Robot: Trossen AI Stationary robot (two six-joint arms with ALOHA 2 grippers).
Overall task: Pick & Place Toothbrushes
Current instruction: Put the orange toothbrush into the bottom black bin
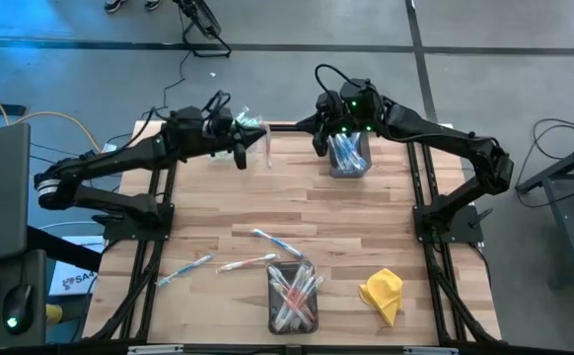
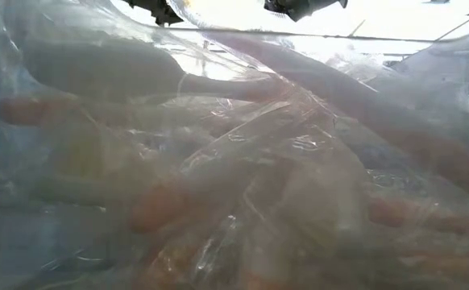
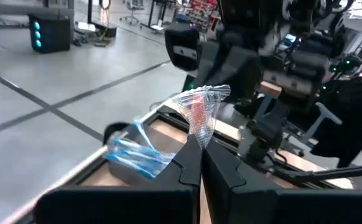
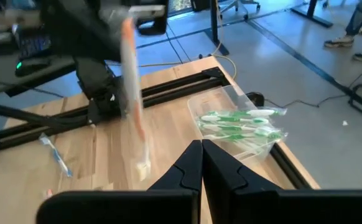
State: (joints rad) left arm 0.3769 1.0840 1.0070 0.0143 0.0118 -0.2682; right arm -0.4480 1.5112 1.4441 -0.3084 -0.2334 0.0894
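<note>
While left hand (image 1: 240, 150) pinches wrapped toothbrush (image 1: 255, 126) upright — crinkly film slippery, stick light, stiff; hold mid-shaft — right hand (image 1: 319, 141) shut, empty, beside blue-brush bin (image 1: 350, 158).

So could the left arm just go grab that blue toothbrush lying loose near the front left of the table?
Probably yes, but not at once. Nothing lies on top of the loose blue toothbrush, yet the left hand is shut on a wrapped toothbrush at the far edge, so that goes first.
</note>
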